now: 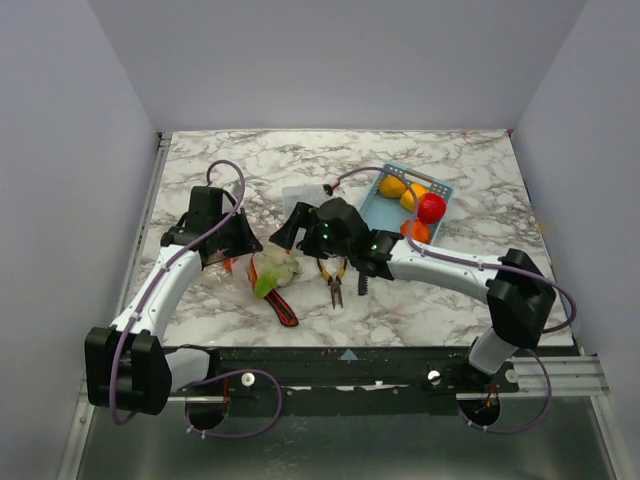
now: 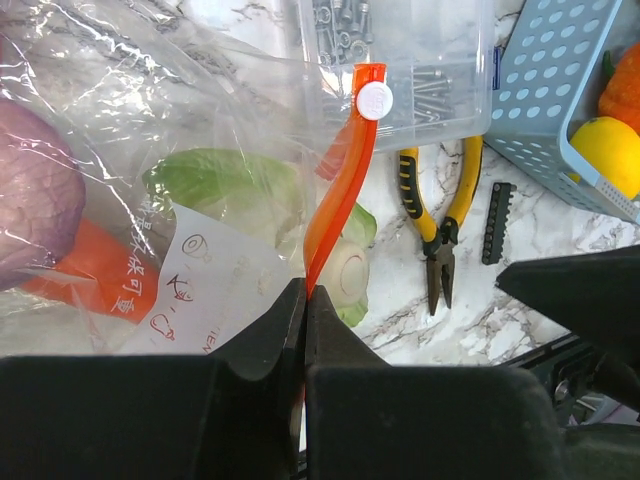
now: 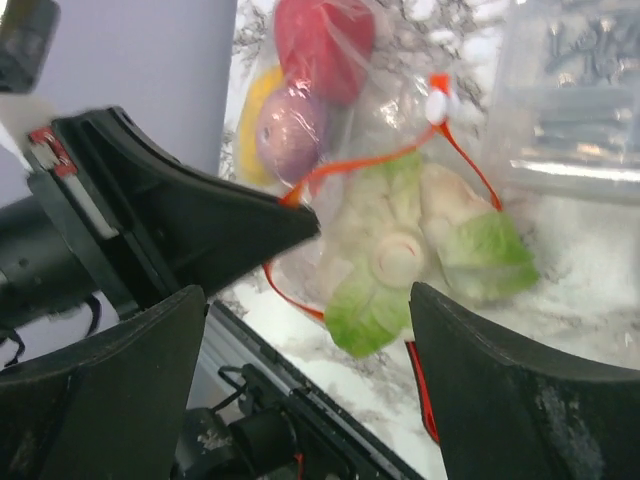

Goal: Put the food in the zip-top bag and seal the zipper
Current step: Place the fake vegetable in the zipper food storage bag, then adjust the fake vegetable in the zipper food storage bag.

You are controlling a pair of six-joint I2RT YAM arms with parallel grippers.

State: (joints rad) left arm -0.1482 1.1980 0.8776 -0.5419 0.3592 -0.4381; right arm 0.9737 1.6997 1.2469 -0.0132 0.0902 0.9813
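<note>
Glossy, crinkled clear plastic zip-top bag (image 2: 120,100) with smooth red-orange plastic zipper (image 2: 335,210); rigid clear plastic compartment box (image 2: 440,90); matt light-blue perforated plastic basket (image 2: 550,90); pliers (image 2: 441,255), dark metal, yellow grips; smooth marble-patterned table (image 1: 480,300).

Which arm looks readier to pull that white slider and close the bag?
Probably the right. The right gripper is free, jaws open, facing the white slider. The left gripper is clamped on the zipper, steadying the zip-top bag.

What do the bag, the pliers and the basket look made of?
Bag: thin clear plastic film, glossy; it creases and glints. Pliers: dark metal nose, handles likely yellow rubbery sleeves. Basket: light blue moulded plastic, probably, matte, with rows of round holes.
</note>
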